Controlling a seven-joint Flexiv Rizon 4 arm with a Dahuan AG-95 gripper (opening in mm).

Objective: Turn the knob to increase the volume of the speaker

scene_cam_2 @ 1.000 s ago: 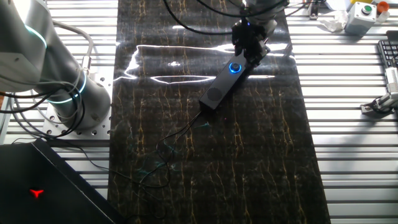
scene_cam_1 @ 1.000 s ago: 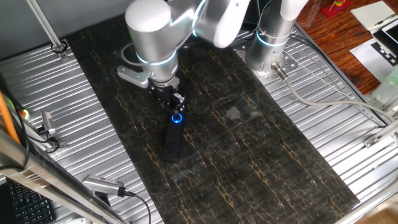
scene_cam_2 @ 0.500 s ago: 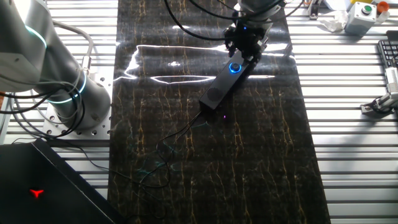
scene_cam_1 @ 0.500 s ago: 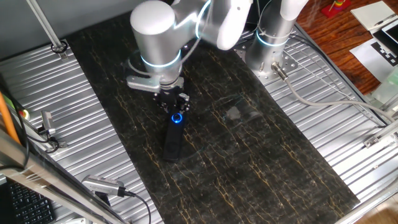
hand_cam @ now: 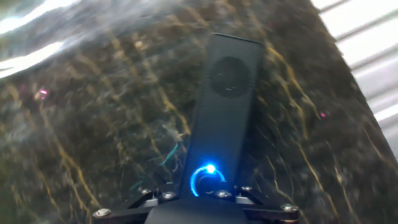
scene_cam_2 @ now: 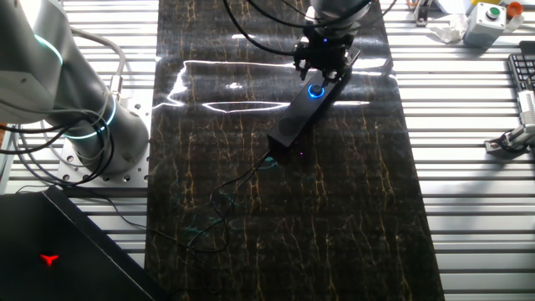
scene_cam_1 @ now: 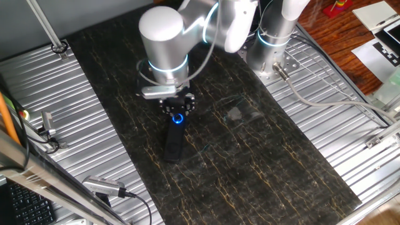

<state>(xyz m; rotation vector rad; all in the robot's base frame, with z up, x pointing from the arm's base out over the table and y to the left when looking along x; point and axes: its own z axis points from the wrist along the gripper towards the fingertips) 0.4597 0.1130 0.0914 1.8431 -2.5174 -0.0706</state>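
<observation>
The speaker (scene_cam_1: pixel 174 140) is a slim black bar lying on the dark marbled mat; it also shows in the other fixed view (scene_cam_2: pixel 294 121) and in the hand view (hand_cam: pixel 227 106). The knob (scene_cam_1: pixel 178 118) glows blue at the bar's far end, also in the other fixed view (scene_cam_2: pixel 316 90) and low in the hand view (hand_cam: pixel 207 180). My gripper (scene_cam_1: pixel 178 112) points straight down onto the knob, its fingers partly open above it (scene_cam_2: pixel 321 77). In the hand view the gripper (hand_cam: pixel 208 194) covers the lower part of the blue ring.
The arm's base (scene_cam_1: pixel 275 37) stands at the back of the mat. A thin cable (scene_cam_2: pixel 238 180) runs from the speaker's free end. A keyboard edge (scene_cam_2: pixel 522 71) and ribbed metal tabletop (scene_cam_2: pixel 468 167) flank the mat.
The wrist has rotated about the vertical axis over the knob, with the arm's elbow swinging round. The speaker has stayed in place.
</observation>
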